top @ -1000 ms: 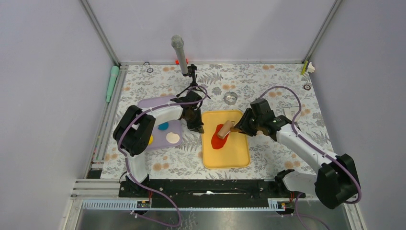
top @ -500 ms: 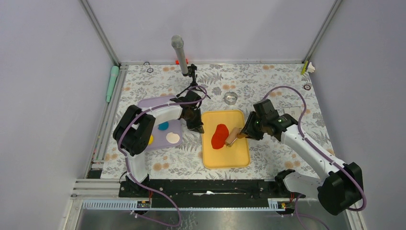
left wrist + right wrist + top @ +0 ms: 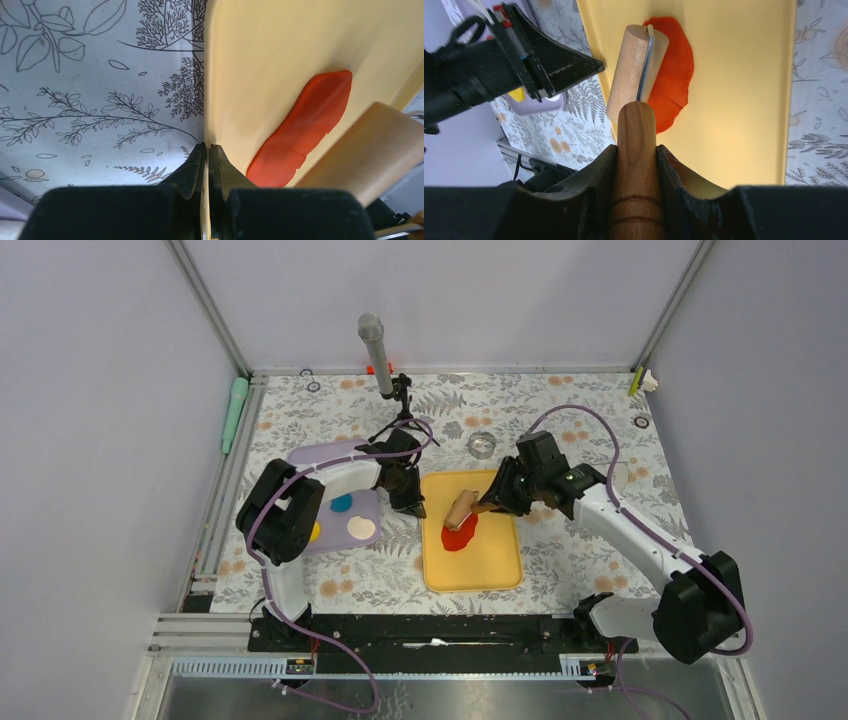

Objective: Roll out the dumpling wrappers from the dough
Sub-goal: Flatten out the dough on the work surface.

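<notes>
Right claw [image 3: 636, 148] grips a wooden rolling pin [image 3: 633, 75] by its handle, roller ahead on the flat red clay disc [image 3: 676, 75]; left claw [image 3: 206, 150] pinches the yellow plastic tray [image 3: 260, 45] rim.

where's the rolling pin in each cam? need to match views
Top: rolling pin at frame centre, over the tray's upper left, on the red dough.
Left wrist: its tan roller and a bit of the handle, lower right corner.
Right wrist: centre, handle at the bottom edge, roller pointing up-frame over the dough.
Shared landmark: the yellow tray, in all three.
</notes>
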Available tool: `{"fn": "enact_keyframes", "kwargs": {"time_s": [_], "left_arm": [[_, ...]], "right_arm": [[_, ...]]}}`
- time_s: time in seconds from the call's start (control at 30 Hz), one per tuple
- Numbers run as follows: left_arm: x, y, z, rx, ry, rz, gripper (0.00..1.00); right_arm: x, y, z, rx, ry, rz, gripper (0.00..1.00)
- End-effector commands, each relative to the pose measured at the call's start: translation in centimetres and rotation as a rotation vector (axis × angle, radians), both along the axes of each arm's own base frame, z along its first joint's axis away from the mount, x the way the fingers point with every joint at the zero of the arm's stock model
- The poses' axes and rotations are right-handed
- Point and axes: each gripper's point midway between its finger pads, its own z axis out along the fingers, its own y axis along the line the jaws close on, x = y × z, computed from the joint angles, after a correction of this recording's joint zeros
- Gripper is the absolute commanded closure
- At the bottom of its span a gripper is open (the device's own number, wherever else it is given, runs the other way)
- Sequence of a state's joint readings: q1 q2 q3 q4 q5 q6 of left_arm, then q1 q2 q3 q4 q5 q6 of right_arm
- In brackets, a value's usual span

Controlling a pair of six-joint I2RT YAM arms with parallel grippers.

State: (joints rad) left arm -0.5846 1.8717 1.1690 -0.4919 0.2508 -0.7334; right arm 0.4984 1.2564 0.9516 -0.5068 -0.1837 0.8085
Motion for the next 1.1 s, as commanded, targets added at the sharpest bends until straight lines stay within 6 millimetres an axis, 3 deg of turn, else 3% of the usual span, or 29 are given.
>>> {"fn": "enact_keyframes", "kwargs": {"time_s": [0.0,0.13,0.33,0.47,0.67,0.77,0.83,0.97,1.07], "left_arm": [[0.1,0.4,-1.7,0.039,0.000,-0.006,1.00],[0.1,0.5,-1.7,0.044,0.007,-0.011,1.00],[0.2,0.6,-1.7,0.052,-0.005,-0.007,1.00],[0.6,0.8,-1.7,0.051,-0.007,0.005,1.00],[0.6,0.7,-1.7,0.042,-0.011,-0.009,1.00],[0.9,1.3,-1.7,0.089,-0.037,-0.022,1.00],[1.2,2.1,-1.2,0.147,-0.080,-0.035,1.00],[1.4,2.3,-0.8,0.155,-0.095,-0.042,1.00],[1.3,1.9,-0.9,0.134,-0.080,-0.042,1.00]], "right_arm": [[-1.2,1.8,-1.0,0.068,0.009,0.080,1.00],[-4.1,-0.2,-4.2,0.008,0.094,0.066,1.00],[-6.9,-4.2,-7.0,-0.133,0.136,0.011,1.00],[-8.0,-5.0,-7.4,-0.161,0.170,-0.007,1.00],[-7.6,-6.3,-7.2,-0.211,0.145,-0.026,1.00],[-6.9,-6.2,-5.4,-0.215,0.124,-0.023,1.00],[-5.6,-5.6,-2.7,-0.193,0.063,-0.020,1.00],[-2.5,-3.4,3.0,-0.102,-0.067,0.002,1.00],[-0.9,-1.5,5.0,-0.039,-0.117,0.033,1.00]]}}
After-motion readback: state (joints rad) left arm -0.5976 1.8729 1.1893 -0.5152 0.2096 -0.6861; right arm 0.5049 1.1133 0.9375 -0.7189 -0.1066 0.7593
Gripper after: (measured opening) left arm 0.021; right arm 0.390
